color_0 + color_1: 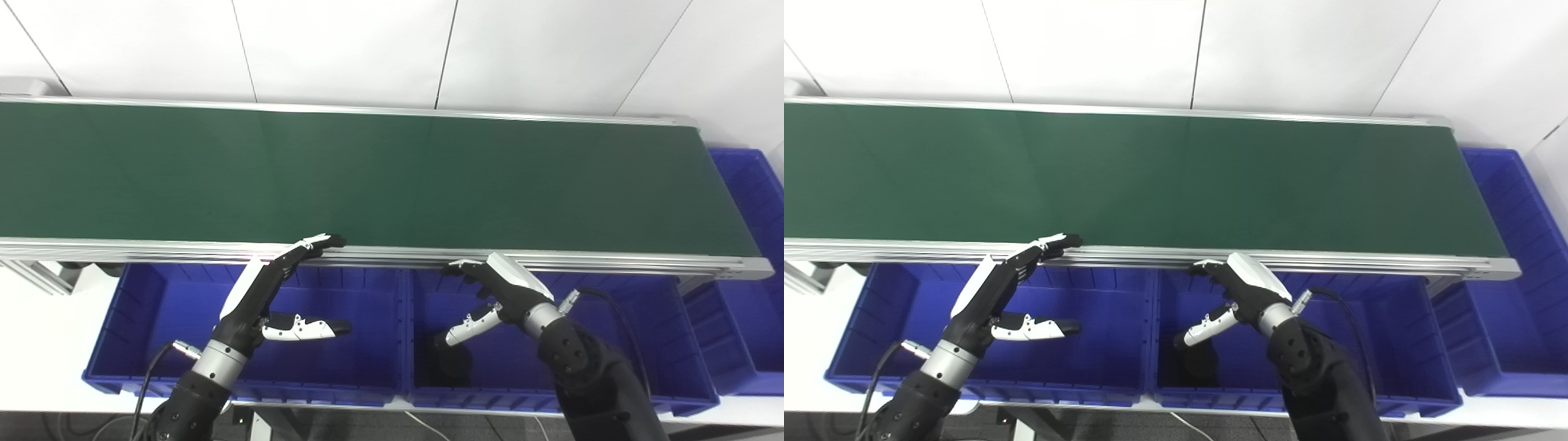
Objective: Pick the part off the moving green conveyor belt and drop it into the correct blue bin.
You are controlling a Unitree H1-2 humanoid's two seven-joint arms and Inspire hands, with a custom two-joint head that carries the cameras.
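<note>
The green conveyor belt point(367, 171) runs across the view and no part shows on it. My left hand point(269, 294) is open and empty. Its fingertips point(324, 240) reach the belt's front rail and it hovers over the left blue bin point(153, 306). My right hand point(502, 294) is open and empty, just below the rail, over the middle blue bin point(661, 337). A dark shape point(450, 364) lies in that bin under the right hand; I cannot tell whether it is a part or a shadow.
A third blue bin point(750, 184) stands past the belt's right end. The aluminium front rail point(551, 260) of the conveyor overhangs the back of the two near bins. A white wall is behind the belt.
</note>
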